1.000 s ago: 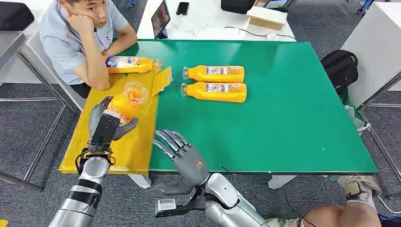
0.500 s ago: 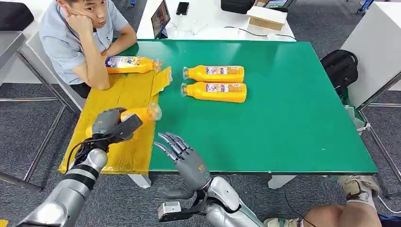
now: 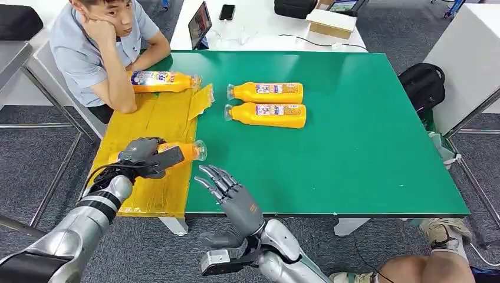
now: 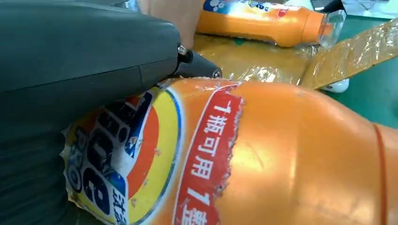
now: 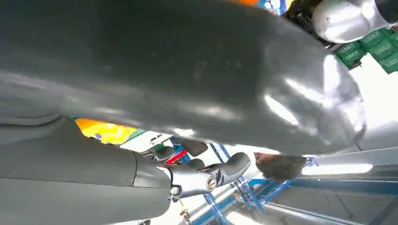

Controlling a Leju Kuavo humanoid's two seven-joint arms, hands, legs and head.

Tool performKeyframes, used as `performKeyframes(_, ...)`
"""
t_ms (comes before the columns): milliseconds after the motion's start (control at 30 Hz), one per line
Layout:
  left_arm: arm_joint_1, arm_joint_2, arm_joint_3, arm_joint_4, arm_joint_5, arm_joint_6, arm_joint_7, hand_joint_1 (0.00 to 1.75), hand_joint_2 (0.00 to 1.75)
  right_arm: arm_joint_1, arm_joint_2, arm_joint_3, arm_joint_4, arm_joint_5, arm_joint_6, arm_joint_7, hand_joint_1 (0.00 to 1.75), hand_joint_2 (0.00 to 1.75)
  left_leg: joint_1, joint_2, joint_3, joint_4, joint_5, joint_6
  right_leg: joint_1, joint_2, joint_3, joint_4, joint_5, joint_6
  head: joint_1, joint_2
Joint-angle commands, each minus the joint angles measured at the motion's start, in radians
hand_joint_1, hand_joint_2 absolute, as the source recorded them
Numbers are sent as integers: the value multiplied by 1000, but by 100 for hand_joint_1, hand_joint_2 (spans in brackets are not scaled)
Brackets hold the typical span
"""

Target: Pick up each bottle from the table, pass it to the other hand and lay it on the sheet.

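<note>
Head view shows the left robot hand (image 3: 144, 157) clamped around an orange bottle (image 3: 184, 151) lying sideways over the yellow sheet (image 3: 158, 115), its fingers hiding much of the label. Just right of it, the right robot hand (image 3: 227, 191) hovers with fingers spread apart, holding nothing, over the green tabletop (image 3: 365, 147). Left wrist view reads "1瓶可用1" on the torn label; smaller print is illegible.

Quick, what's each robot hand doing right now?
Left hand: holding an orange bottle on its side over the yellow sheet.
Right hand: open, fingers spread, holding nothing.
</note>
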Motion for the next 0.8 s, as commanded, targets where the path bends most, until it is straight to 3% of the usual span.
performKeyframes(33,-20,18,-24,98,58,-61,-46,0,175,-44,5,-18,100,-16,3,-17,0,0,1,4,5,-1,-2,-1,1,2,4,-1,-1,-2,0,0)
performKeyframes(167,-6,11,-36,52,107,-76,-86,0,175,-54,11,-25,145,-28,-5,-34,0,0,1,2,3,0,-1,-1,1,1,3,-1,-1,-2,0,0)
performKeyframes(267,47,-17,34,-55,259,-82,-180,0,175,-62,14,-22,168,-37,-10,-48,0,0,0,0,4,-1,-1,-1,1,0,4,-1,-1,-2,0,0)
performKeyframes(367,122,-83,126,-221,420,-21,-212,0,175,-58,14,-17,167,-35,-11,-38,0,0,0,0,4,-1,-1,-1,0,0,4,-1,-1,-2,0,0)
performKeyframes(467,172,-153,219,-381,668,-59,-212,0,175,-50,13,-12,169,-30,-29,-27,0,0,1,-3,2,0,-1,-1,1,-3,4,-1,-2,-2,0,0)
performKeyframes(800,179,-156,232,-413,721,-56,-206,0,175,-47,10,-10,164,-30,-34,-24,0,0,0,-1,0,0,0,-1,0,-1,0,-1,-1,-1,0,0)
